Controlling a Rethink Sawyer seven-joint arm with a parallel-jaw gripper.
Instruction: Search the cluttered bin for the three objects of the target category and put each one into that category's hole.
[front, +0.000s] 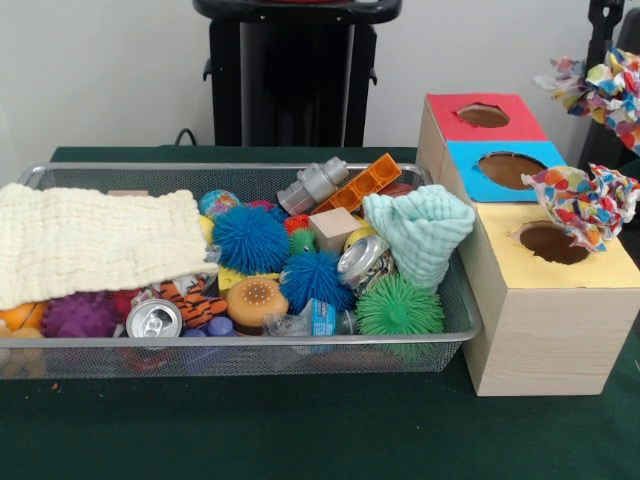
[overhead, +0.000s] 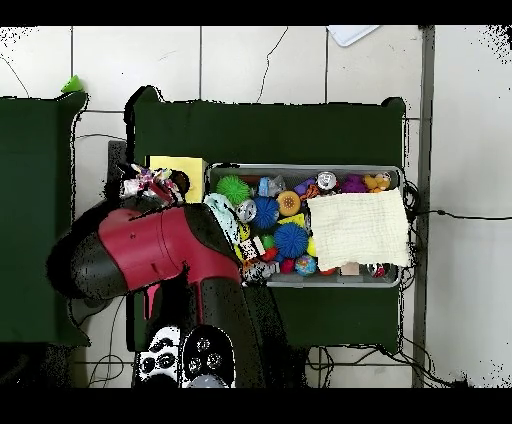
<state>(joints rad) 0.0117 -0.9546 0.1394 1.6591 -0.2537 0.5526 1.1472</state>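
The gripper's jaws are closed on a multicoloured cloth; in the mesh bin (front: 455, 330) a mint cloth (front: 420, 235) and a cream cloth (front: 95, 240) lie uppermost, probably light, limp and best pinched at a raised fold.

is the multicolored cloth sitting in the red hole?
No, the multicolored cloth sits at the yellow hole; the red hole is empty.

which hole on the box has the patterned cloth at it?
The yellow-topped hole, nearest the camera in the front view: the multicoloured cloth sits at its rim. The red hole and blue hole are uncovered.
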